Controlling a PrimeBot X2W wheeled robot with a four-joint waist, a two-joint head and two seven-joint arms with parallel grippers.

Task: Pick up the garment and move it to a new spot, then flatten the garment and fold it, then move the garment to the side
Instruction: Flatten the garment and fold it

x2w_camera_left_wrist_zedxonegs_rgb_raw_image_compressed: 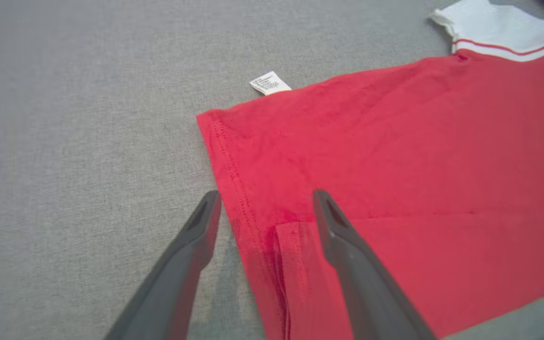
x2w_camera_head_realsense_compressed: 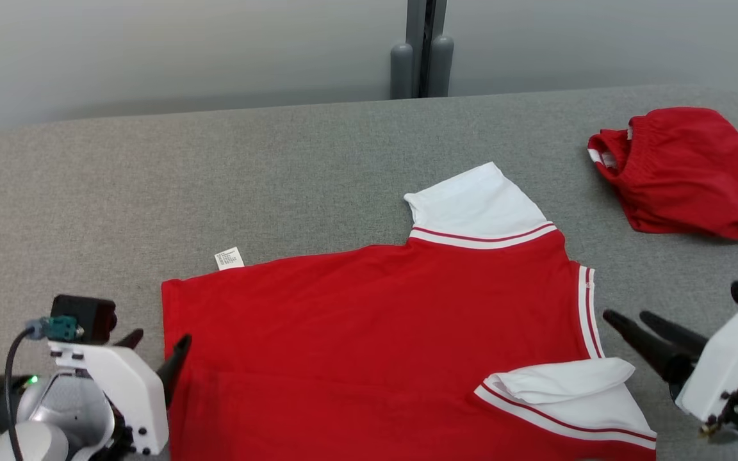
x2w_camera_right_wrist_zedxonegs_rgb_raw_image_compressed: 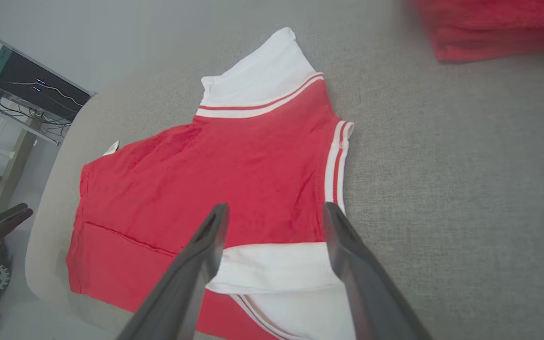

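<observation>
Two grippers stand open and hold nothing. The shirt (x2w_camera_head_realsense_compressed: 375,320) lies flat on the table (x2w_camera_head_realsense_compressed: 215,179), with its long axis going from left to right: the hem points to the robot's left, the striped neck to its right. One white sleeve (x2w_camera_head_realsense_compressed: 478,202) points away from the robot, and the other sleeve (x2w_camera_head_realsense_compressed: 567,390) is folded over at the shirt's near right corner. The left gripper (x2w_camera_head_realsense_compressed: 159,339) straddles the hem, one finger over the cloth and one beside it. The right gripper (x2w_camera_head_realsense_compressed: 625,315) hangs just beside the neck end. A red bundle (x2w_camera_head_realsense_compressed: 689,173) lies well apart from the shirt, beyond that end.
</observation>
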